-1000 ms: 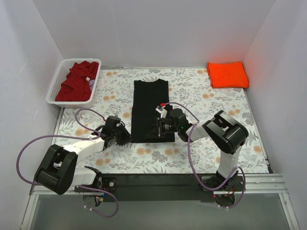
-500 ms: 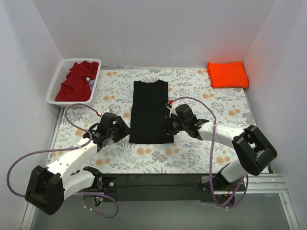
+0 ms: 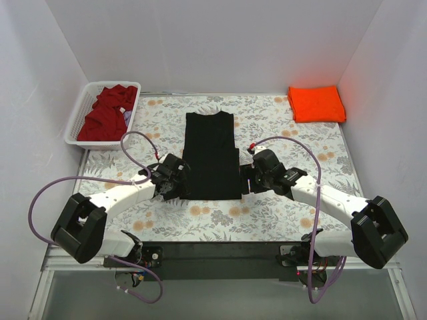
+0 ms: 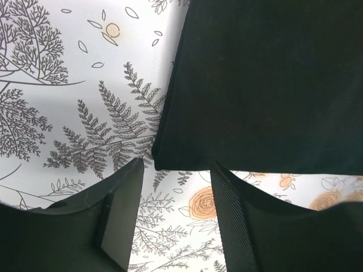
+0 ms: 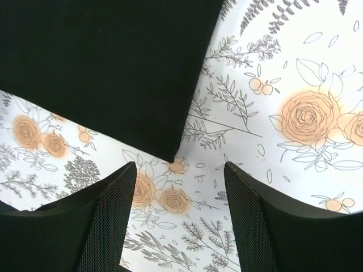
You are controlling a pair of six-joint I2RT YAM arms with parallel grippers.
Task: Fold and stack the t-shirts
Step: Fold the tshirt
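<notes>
The black t-shirt (image 3: 211, 155) lies flat on the floral table as a long folded strip. My left gripper (image 3: 177, 189) is open and empty at its near left corner; the left wrist view shows that corner (image 4: 170, 158) just beyond my gripper (image 4: 176, 170). My right gripper (image 3: 244, 186) is open and empty at the near right corner, and the right wrist view shows that corner (image 5: 167, 153) just ahead of my gripper (image 5: 180, 170). The orange t-shirt (image 3: 316, 103) lies folded at the back right. The dark red t-shirt (image 3: 105, 113) is crumpled in the basket.
The white slatted basket (image 3: 79, 115) stands at the back left against the wall. White walls close in the table on three sides. Purple cables loop off both arms over the near table.
The left gripper is still by the shirt's near left corner; the right has moved outward along the near edge, from over the cloth to the near right corner.
</notes>
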